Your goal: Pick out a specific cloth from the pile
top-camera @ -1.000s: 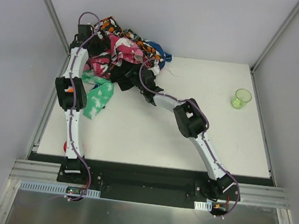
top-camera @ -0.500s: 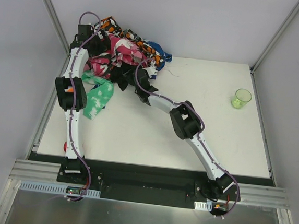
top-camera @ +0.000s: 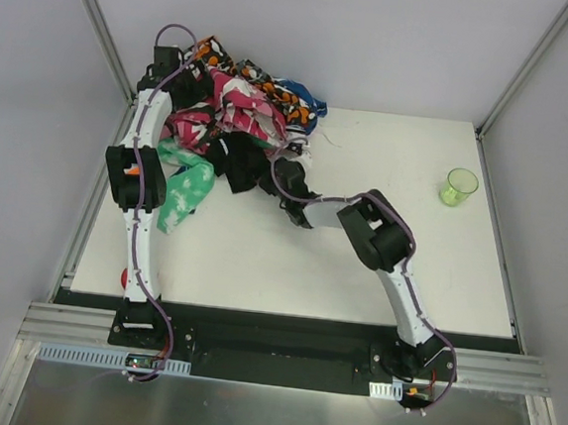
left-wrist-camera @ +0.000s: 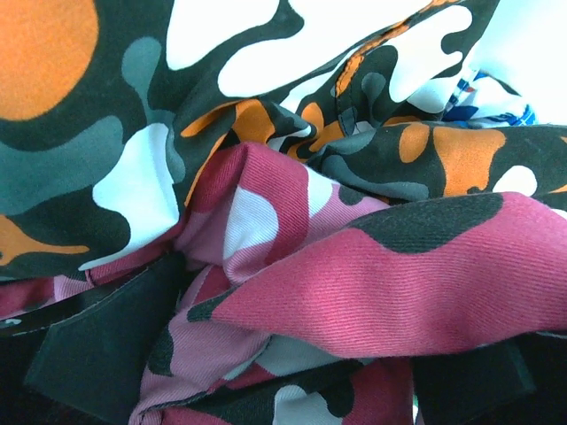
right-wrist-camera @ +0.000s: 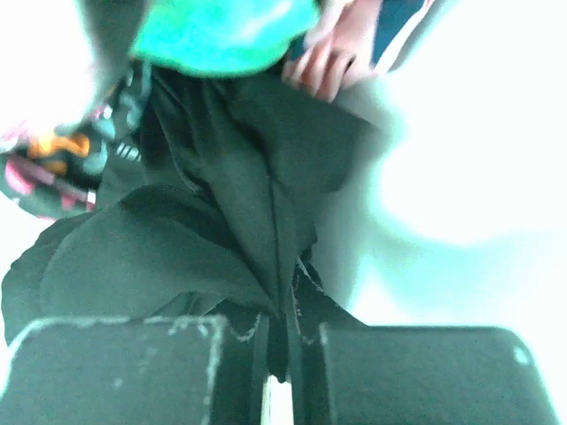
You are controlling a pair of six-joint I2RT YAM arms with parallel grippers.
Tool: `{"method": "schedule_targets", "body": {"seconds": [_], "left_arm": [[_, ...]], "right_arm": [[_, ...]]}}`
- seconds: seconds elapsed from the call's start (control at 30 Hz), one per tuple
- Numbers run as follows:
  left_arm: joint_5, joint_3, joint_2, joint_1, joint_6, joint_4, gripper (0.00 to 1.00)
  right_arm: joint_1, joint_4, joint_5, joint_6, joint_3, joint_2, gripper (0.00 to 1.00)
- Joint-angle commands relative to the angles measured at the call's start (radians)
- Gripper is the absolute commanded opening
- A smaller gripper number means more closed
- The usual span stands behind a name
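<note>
While right gripper [right-wrist-camera: 276, 354] is pinching black cloth [right-wrist-camera: 221, 221] between nearly closed fingers, cloth is lying on table [top-camera: 429, 265], touching near edge of pile [top-camera: 245, 95]. Left gripper [left-wrist-camera: 301, 345] is pressing into pile, fingers spread, pink camouflage fabric [left-wrist-camera: 381, 292] bulging between.

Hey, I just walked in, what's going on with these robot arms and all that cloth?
The right gripper is shut on a fold of the black cloth at the near edge of the pile. The left gripper is buried in the pile's far left side, against camouflage cloths; its jaws cannot be read.
</note>
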Motion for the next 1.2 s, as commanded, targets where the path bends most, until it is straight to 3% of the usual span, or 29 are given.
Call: {"method": "schedule_targets", "body": {"seconds": [0.0, 0.1, 0.27, 0.4, 0.53, 0.63, 0.73, 1.03, 1.17], "left_arm": [[-0.171, -0.068, -0.025, 0.005, 0.005, -0.096, 0.99], [-0.169, -0.09, -0.042, 0.005, -0.001, -0.096, 0.99], [-0.208, -0.134, -0.084, -0.002, 0.001, -0.096, 0.99], [-0.229, -0.173, -0.12, -0.016, 0.004, -0.096, 0.99], [-0.248, -0.232, -0.166, -0.042, 0.031, -0.096, 0.99], [-0.263, -0.286, -0.235, -0.076, 0.076, -0.097, 0.99], [-0.39, -0.375, -0.36, -0.162, 0.137, -0.1, 0.99], [-0.547, -0.852, -0.879, -0.369, 0.142, -0.096, 0.99], [-0.607, -1.028, -1.04, -0.476, 0.121, -0.096, 0.99]], "right_arm": [[0.017, 0.263, -0.101, -0.17, -0.334, -0.379, 0.0], [0.017, 0.339, -0.101, -0.233, -0.602, -0.578, 0.0], [0.019, 0.352, -0.012, -0.42, -0.892, -0.983, 0.0], [0.02, 0.107, 0.02, -0.613, -0.903, -1.317, 0.0], [0.019, -0.19, 0.068, -0.761, -0.802, -1.52, 0.0], [0.011, -0.309, 0.085, -0.83, -0.751, -1.606, 0.0], [0.0, -0.424, 0.086, -0.844, -0.709, -1.655, 0.0], [-0.081, -0.559, 0.108, -0.798, -0.746, -1.734, 0.01], [-0.125, -0.598, 0.133, -0.747, -0.8, -1.725, 0.0]]}}
